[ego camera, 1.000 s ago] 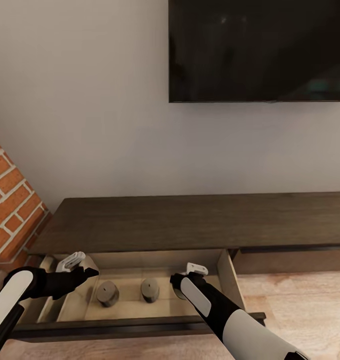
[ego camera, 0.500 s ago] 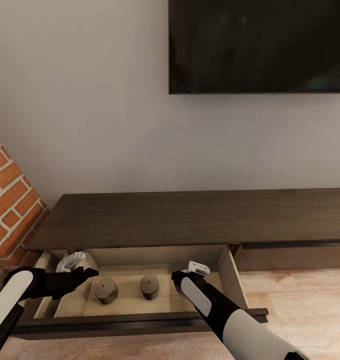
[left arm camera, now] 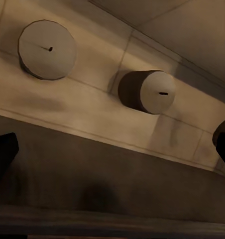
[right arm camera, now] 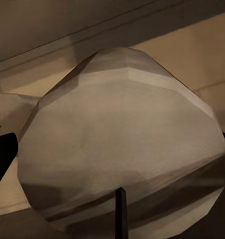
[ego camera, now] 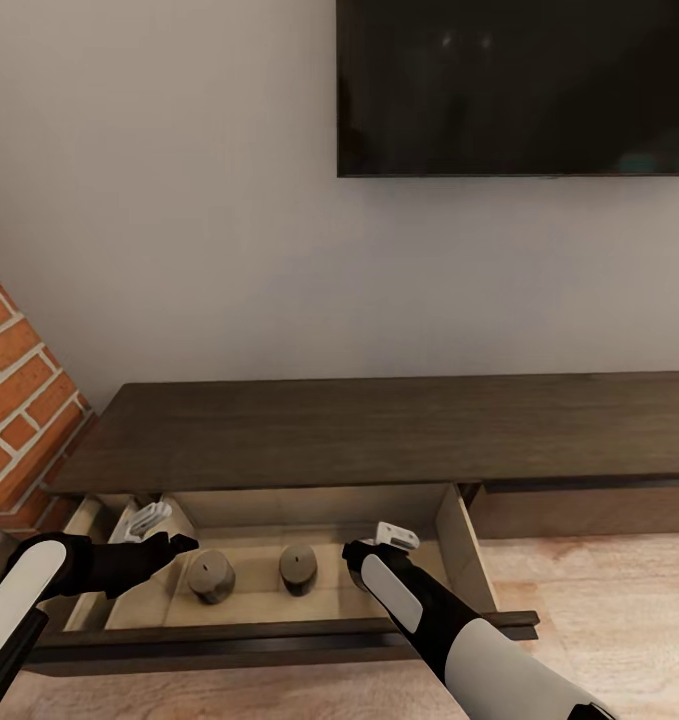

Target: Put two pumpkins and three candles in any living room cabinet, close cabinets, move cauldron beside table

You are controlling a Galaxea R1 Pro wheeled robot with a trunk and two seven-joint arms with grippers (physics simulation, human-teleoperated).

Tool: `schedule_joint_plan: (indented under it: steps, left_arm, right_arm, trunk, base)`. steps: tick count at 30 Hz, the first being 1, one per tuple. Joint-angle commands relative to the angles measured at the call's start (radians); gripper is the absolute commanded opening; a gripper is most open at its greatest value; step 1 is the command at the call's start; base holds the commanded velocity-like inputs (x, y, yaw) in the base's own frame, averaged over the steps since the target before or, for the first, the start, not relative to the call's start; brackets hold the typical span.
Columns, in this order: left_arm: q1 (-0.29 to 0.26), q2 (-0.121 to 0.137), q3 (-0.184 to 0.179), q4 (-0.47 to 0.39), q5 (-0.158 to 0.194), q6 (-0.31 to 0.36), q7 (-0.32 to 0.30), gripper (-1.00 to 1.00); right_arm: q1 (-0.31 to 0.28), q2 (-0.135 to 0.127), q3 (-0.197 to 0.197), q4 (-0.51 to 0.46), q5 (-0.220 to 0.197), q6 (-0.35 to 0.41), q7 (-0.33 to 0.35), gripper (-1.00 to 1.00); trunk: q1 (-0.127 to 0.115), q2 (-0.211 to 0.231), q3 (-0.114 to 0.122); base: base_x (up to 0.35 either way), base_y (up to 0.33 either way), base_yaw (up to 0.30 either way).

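2 candles point(ego camera: 254, 573) in open cabinet point(ego camera: 379, 435) drawer, TV point(ego camera: 519, 88) above, jaws' state unclear.

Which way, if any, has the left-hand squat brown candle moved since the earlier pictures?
No. The squat brown candle keeps its spot in the pale drawer; only the camera shifted.

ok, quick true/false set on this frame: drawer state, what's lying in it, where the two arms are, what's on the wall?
1. The long dark brown wooden console has its left drawer pulled open. True.
2. Two short dark-sided, pale-topped candles stand side by side in the drawer. True.
3. An orange pumpkin sits between them. False: only bare beige drawer floor lies between them.
4. The left gripper is up on the console top. False: it is low, at the drawer's left end.
5. A dark flat screen hangs on the wall above the console. True.
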Motion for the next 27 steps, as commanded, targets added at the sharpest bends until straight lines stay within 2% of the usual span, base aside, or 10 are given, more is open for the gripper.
schedule_joint_plan:
  steps: [1,27]
  left_arm:
    - [-0.001,0.001,-0.001,-0.001,0.010,0.000,0.010,1.00]
    - [0.001,0.002,-0.001,-0.003,0.010,0.001,0.010,1.00]
  right_arm:
    - [-0.001,-0.001,0.004,-0.001,-0.003,0.004,-0.007,-1.00]
    - [-0.001,-0.001,0.002,0.000,-0.006,0.024,-0.008,-1.00]
  trunk:
    - [0.000,0.000,-0.001]
    - [0.000,0.000,-0.001]
  base:
    - [0.000,0.000,0.000]
    - [0.032,0.000,0.000]
